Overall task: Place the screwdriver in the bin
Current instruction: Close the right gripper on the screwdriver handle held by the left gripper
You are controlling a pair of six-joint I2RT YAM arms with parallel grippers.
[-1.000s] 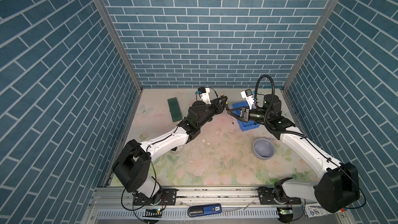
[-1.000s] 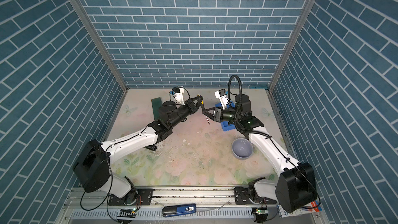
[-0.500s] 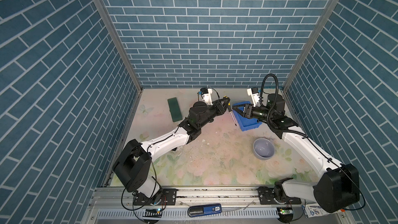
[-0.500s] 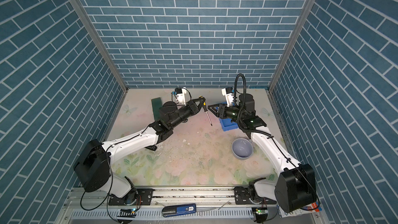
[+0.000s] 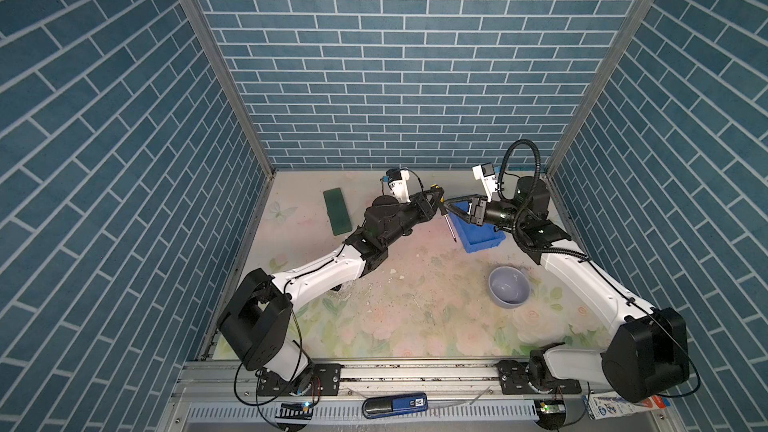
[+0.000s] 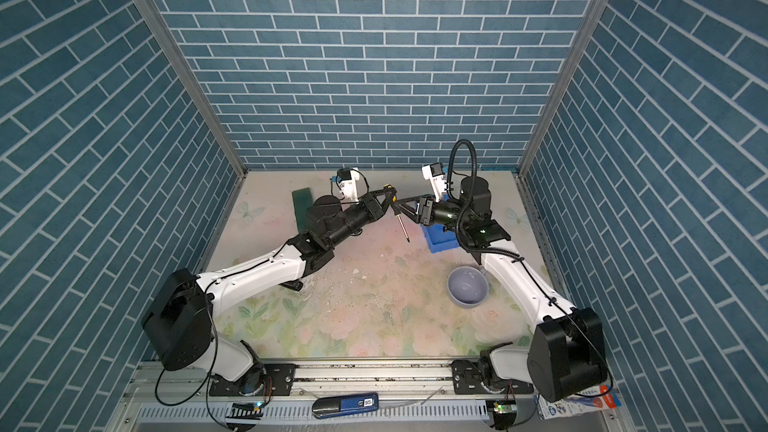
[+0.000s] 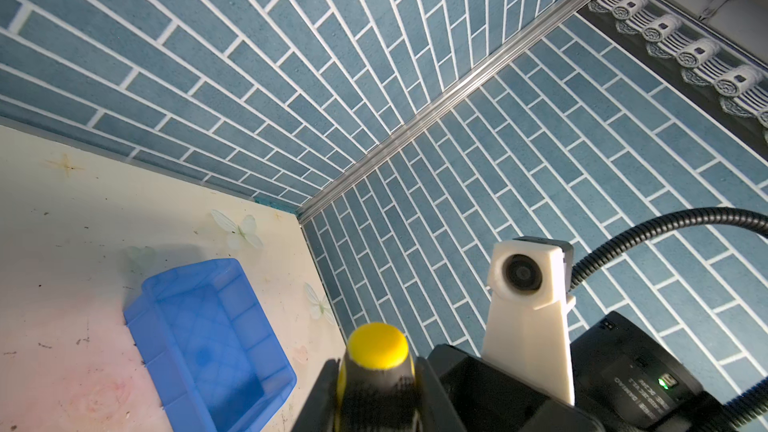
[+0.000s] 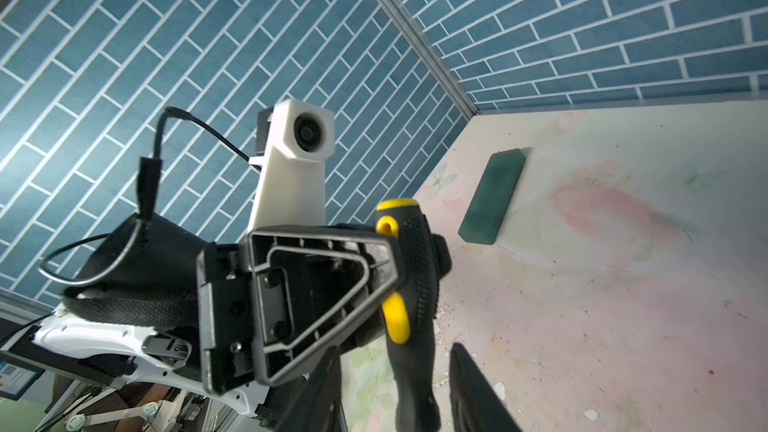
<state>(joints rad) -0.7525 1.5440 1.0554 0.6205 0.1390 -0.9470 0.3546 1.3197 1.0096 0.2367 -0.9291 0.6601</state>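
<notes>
Left gripper (image 5: 436,200) was found clenched on the black handle of the screwdriver (image 5: 450,226), unchanged over the preceding second. The tool was held clear of the surface (image 5: 415,305) near its far edge, yellow cap uppermost and shaft sloping down. It hung just beside the left side of the bin (image 5: 484,245) and not over it.

The right gripper (image 5: 451,207), which had been drawn back toward the bin half a second earlier, was recorded as brought forward again. Its jaws were set wider than a second before. In the right wrist view its fingers (image 8: 473,392) were seen apart on either side of the lower handle, with no contact established; it was noted as released.

The bin was observed empty near the far right corner of the surface. A hand-over was judged to be in preparation only: the right jaws would have to be closed on the handle before any release by the left.
</notes>
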